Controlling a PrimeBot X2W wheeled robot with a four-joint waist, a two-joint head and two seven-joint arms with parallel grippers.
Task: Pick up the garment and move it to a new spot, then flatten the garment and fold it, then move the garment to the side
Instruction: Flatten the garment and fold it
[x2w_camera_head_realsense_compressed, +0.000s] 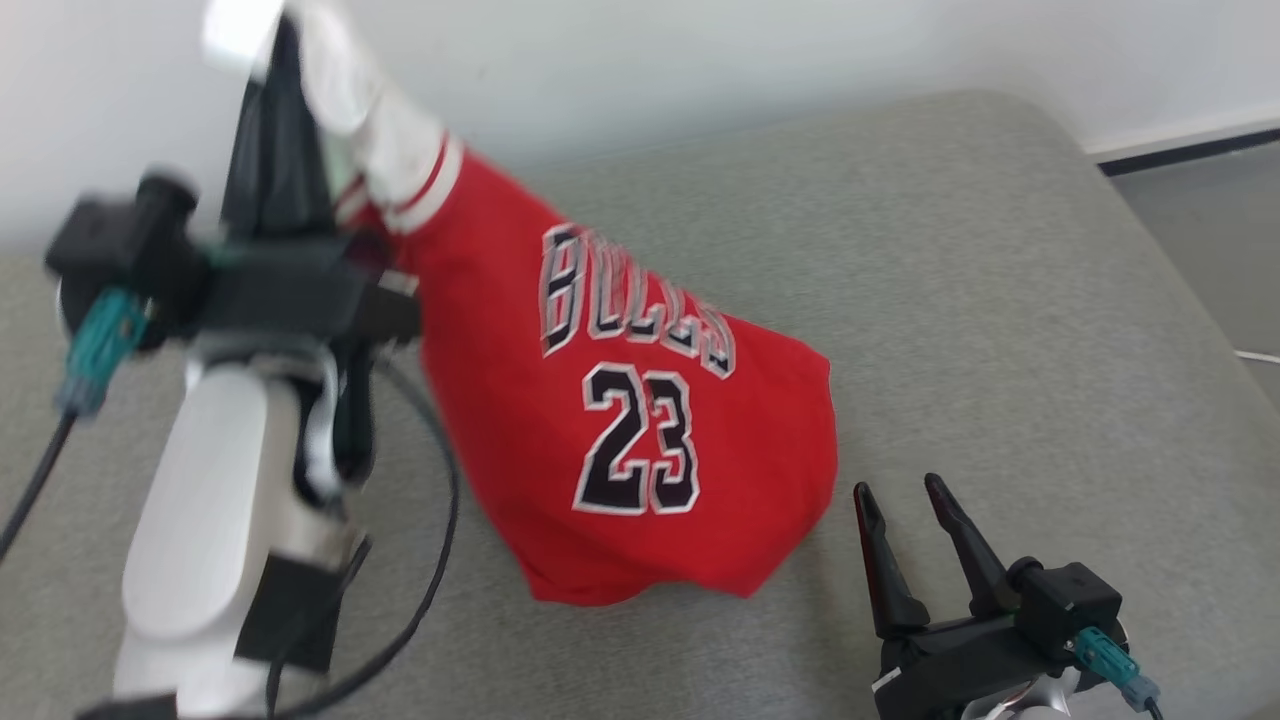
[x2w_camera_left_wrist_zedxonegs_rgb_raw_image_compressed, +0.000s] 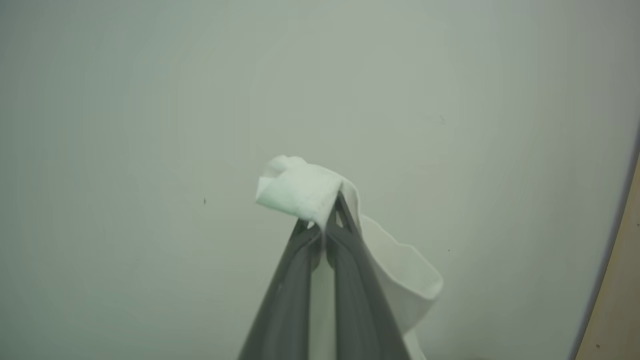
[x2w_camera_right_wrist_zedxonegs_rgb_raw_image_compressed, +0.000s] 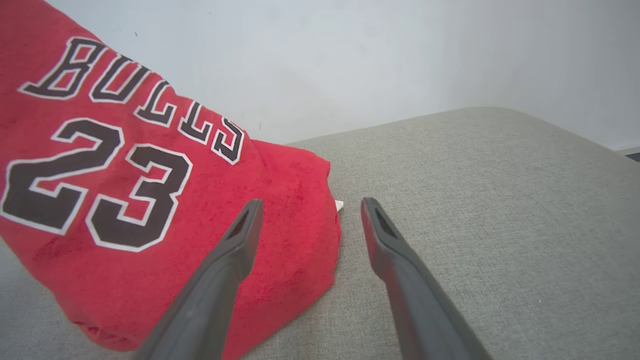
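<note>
The garment is a red jersey with "BULLS 23" in black and white letters. It hangs slanted from its white trim at the upper left, and its lower end rests on the grey cushion. My left gripper is raised high and shut on that trim; the left wrist view shows the left gripper pinching a fold of white fabric. At the lower right, my right gripper stands open just right of the jersey's lower edge. In the right wrist view the right gripper frames the garment's right edge, with nothing between the fingers.
The cushion's rounded far right corner drops to a floor with a dark baseboard. A white wall stands behind. A black cable loops beside my pale left forearm. Bare cushion spreads to the right.
</note>
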